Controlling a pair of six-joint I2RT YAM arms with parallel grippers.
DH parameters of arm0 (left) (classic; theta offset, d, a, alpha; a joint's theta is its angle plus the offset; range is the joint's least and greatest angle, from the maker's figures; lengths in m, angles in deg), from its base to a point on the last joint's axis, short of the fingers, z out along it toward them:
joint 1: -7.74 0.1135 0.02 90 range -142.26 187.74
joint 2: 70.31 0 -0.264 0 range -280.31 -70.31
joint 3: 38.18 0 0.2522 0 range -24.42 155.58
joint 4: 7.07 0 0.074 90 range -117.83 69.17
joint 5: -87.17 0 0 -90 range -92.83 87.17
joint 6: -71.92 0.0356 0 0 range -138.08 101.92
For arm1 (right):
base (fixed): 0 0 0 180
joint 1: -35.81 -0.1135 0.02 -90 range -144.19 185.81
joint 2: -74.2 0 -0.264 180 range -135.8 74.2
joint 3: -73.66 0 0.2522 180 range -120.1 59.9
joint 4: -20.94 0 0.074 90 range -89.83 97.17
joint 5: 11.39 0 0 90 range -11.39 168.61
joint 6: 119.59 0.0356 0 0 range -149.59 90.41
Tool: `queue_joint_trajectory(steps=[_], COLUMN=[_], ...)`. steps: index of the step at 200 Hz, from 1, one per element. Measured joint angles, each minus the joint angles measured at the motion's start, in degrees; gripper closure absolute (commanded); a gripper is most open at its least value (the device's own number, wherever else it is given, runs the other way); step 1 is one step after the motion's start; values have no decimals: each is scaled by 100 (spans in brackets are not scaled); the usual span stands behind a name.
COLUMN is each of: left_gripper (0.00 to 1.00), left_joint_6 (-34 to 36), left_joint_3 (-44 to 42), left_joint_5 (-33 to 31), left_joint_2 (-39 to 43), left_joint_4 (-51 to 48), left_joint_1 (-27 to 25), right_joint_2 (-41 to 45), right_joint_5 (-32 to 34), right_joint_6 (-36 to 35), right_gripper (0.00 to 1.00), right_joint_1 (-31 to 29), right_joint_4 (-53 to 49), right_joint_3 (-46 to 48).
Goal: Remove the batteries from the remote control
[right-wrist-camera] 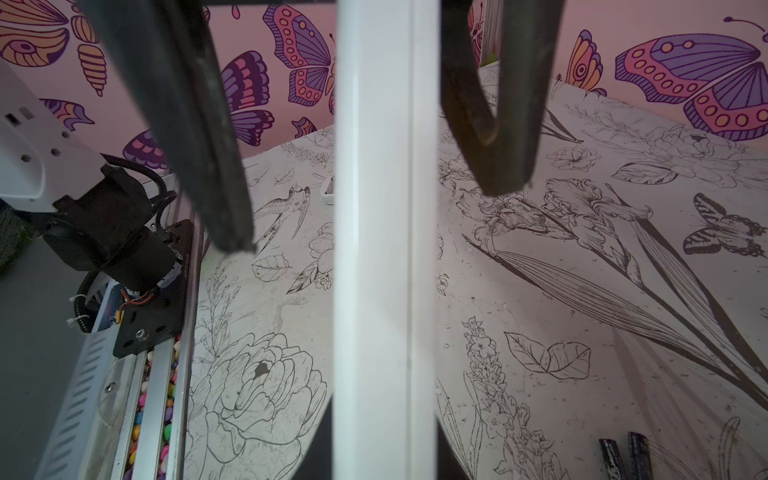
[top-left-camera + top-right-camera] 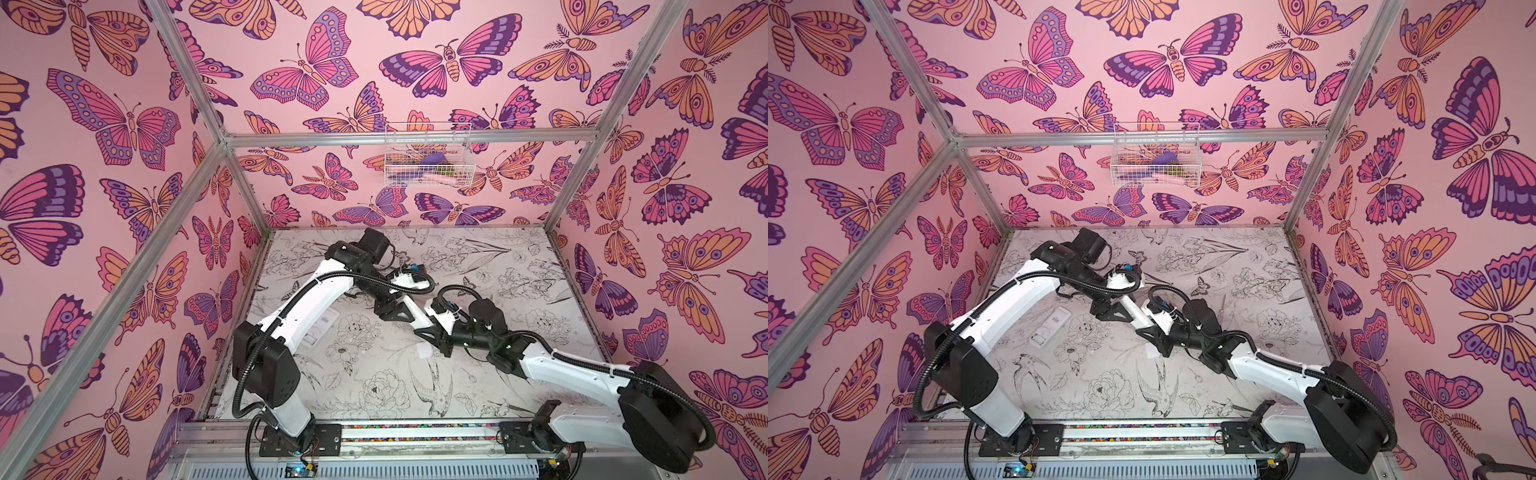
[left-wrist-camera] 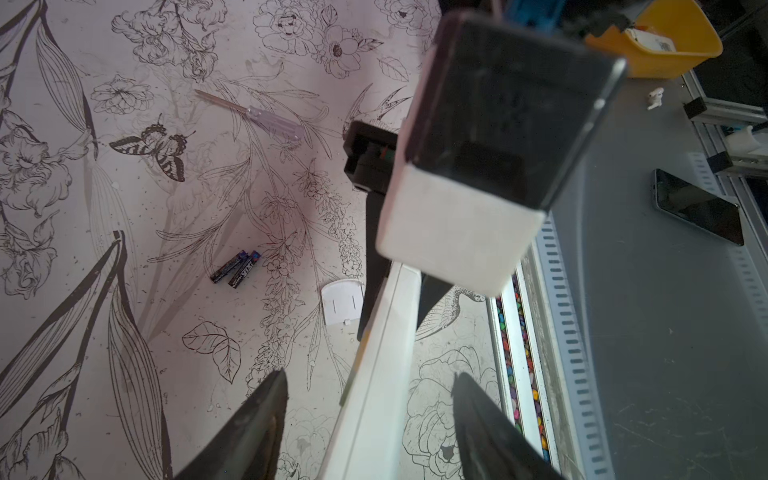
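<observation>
Remote is up off the table, clamped in the right gripper. Left gripper straddles one end, jaws apart with daylight on both sides, so no grip there. Two black batteries lie side by side mid-table, near the cover. The yellow pair isn't in sight, probably inside the remote. This looks like the steadying step. Next, the left has to pinch the body squarely so the remaining cells can come out.
</observation>
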Motion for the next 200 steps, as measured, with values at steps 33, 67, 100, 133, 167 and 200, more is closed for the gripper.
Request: queue_joint_trajectory(steps=[33,67,100,133,167,200], left_gripper=[52,68,73,81,89,91], left_joint_6=[-76,-144,-59,-101,-553,-1246], left_joint_3=[-297,-592,-944,-1346,-1864,-2479], left_joint_5=[-9,-46,35,138,205,0], left_joint_2=[17,96,254,380,446,448], left_joint_4=[168,387,411,649,1237,2022], left_joint_1=[9,79,168,337,511,675], right_joint_2=[-310,-667,-1069,-1591,-2151,-2273], right_joint_5=[-234,-531,-1010,-1528,-1694,-1368], right_joint_6=[15,33,26,83,339,660], right_gripper=[100,100,97,89,57,40], right_joint_1=[4,22,66,162,328,625], right_joint_4=[173,396,719,1123,1580,1818], right_joint_3=[-79,-136,-149,-234,-295,-273])
